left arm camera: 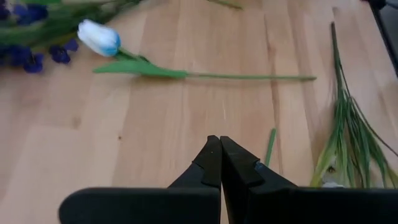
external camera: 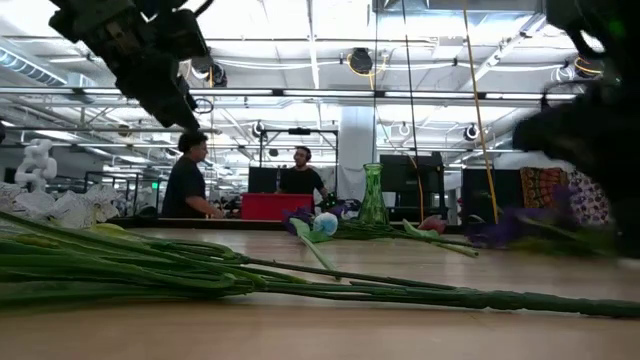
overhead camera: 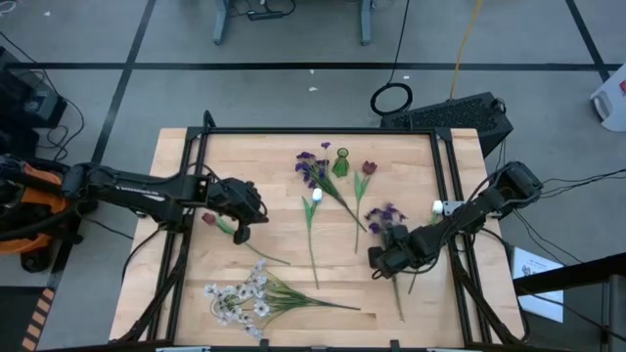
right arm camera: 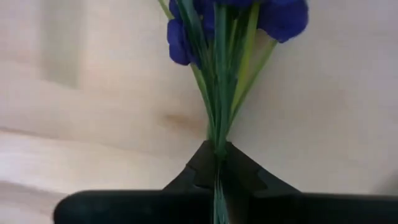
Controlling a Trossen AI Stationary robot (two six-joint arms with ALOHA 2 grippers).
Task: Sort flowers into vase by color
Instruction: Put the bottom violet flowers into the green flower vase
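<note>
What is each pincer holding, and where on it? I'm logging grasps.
The right pincer is shut on the purple spray, on its stems just below the blooms. The left pincer is shut, holding nothing.

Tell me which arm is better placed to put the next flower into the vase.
The right. Its gripper is already shut on the stems of a purple spray, and the green vase stands not far off. The left gripper is shut on nothing, above bare wood by the red bud.

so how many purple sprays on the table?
2. One purple spray lies at the table's far middle, just left of the green vase. The other purple spray lies toward the right side, its stems clamped in the right hand. None seem hidden.
</note>
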